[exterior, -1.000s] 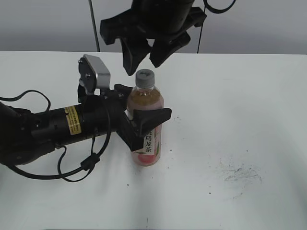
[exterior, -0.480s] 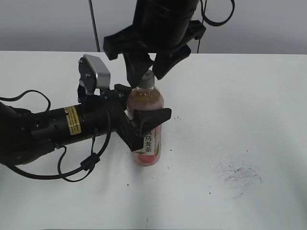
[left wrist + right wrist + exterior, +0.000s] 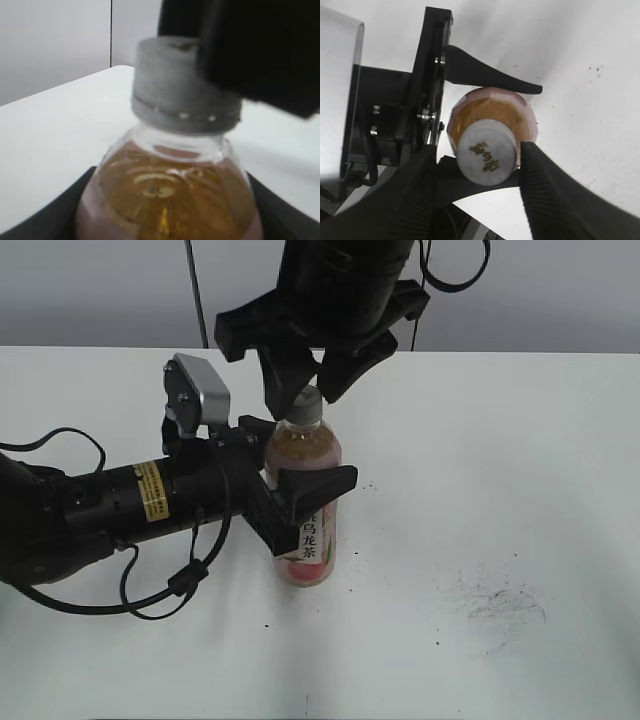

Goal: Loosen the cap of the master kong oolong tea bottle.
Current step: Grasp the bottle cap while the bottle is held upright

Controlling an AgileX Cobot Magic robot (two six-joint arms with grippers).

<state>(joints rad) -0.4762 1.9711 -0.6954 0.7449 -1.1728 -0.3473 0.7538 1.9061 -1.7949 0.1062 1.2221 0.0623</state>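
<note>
White desk (image 3: 520, 470), faint dark scuffs at right front. Left arm lies low across the desk from the left, silver camera block (image 3: 198, 392) on its wrist. Right arm comes down from above, centre rear.

Master kong oolong tea bottle (image 3: 305, 502) stands upright near desk centre, amber tea, pink peach label with white strip of black characters facing front.

Left claw (image 3: 287, 468) pinching the bottle at shoulder/upper body, one black finger on each side; in the right wrist view both fingers press against the bottle walls. Left wrist view is blurred, bottle shoulder and neck fill it.

Right claw (image 3: 312, 392) straddles the bottle top, fingers either side of the cap (image 3: 305, 405). In the right wrist view the right-hand finger touches the cap (image 3: 487, 155); left-hand finger is clear of the cap, with a gap between, so it's not fully pinched.

Cap sits on the neck, grey-white, golden-brown characters on top.
</note>
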